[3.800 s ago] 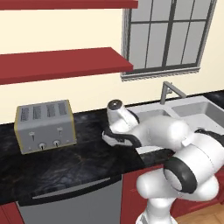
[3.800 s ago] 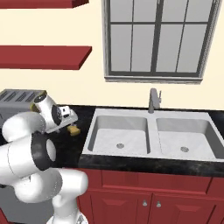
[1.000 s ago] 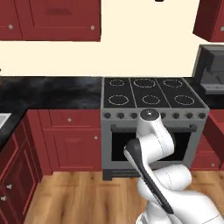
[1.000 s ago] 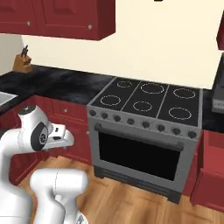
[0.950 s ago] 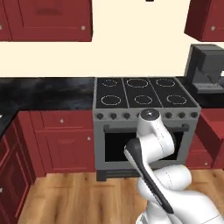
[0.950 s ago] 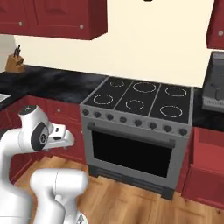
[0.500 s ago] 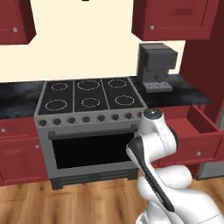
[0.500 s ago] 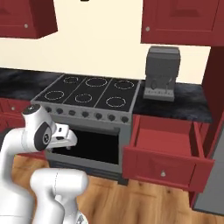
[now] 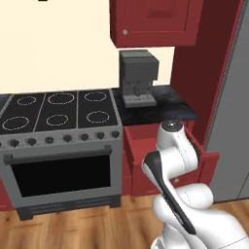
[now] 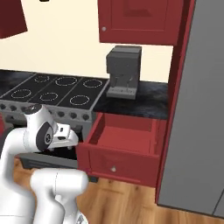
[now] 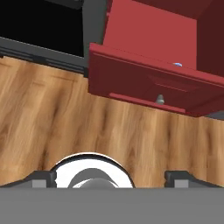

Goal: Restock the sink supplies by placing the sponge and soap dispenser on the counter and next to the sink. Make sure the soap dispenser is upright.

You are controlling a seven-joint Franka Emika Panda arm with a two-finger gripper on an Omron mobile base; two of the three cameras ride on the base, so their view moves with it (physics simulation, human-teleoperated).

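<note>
A grey stove [image 9: 58, 141] with a black top and white burner rings fills the left of the room, its dark oven window under a row of round knobs. To its right runs a short stretch of black speckled counter [image 10: 148, 100] — glossy, stone-like — over red cabinets, with a boxy grey coffee machine [image 10: 124, 71] standing at its back edge below a red wall cabinet [image 10: 140, 19]. Under the counter's front edge a red drawer [image 10: 120, 146] is pulled out, flat-fronted with a small round metal knob; in the hand view something small and bluish peeks over its front rim, too little of it to tell what. A tall flat grey panel [image 10: 197, 113] closes the right side, and the floor [image 11: 65, 118] is warm wood planks. The gripper [image 11: 112, 178] hangs over the floor before the drawer, jaws spread wide with nothing between them.
</note>
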